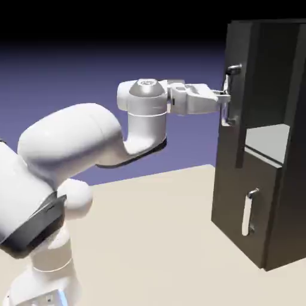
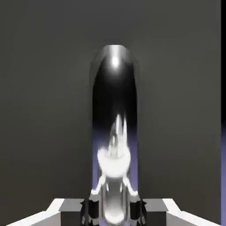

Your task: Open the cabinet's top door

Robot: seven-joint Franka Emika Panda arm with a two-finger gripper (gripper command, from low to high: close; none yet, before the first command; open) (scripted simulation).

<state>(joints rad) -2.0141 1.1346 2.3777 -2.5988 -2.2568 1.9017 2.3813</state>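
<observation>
The tall dark charcoal cabinet [image 1: 287,197] stands at the exterior view's right. Its top door [image 1: 239,143] is swung a little out from the body, and a pale grey inner shelf [image 1: 269,140] shows behind its lower edge. My gripper [image 1: 225,98] reaches level to the door's long silver bar handle [image 1: 229,119] and is shut on the bar's middle. In the hand view the shiny handle [image 2: 114,110] runs up the middle over the dark door panel [image 2: 44,110], and my gripper [image 2: 114,209] clamps it between the fingertips [image 2: 90,207] at the bottom edge.
The lower door [image 1: 239,227] below is flat against the cabinet, with its shorter silver handle [image 1: 248,212]. The beige table [image 1: 149,239] lies between my base and the cabinet. A thin blue strip of backdrop [image 2: 223,176] shows at the hand view's right edge.
</observation>
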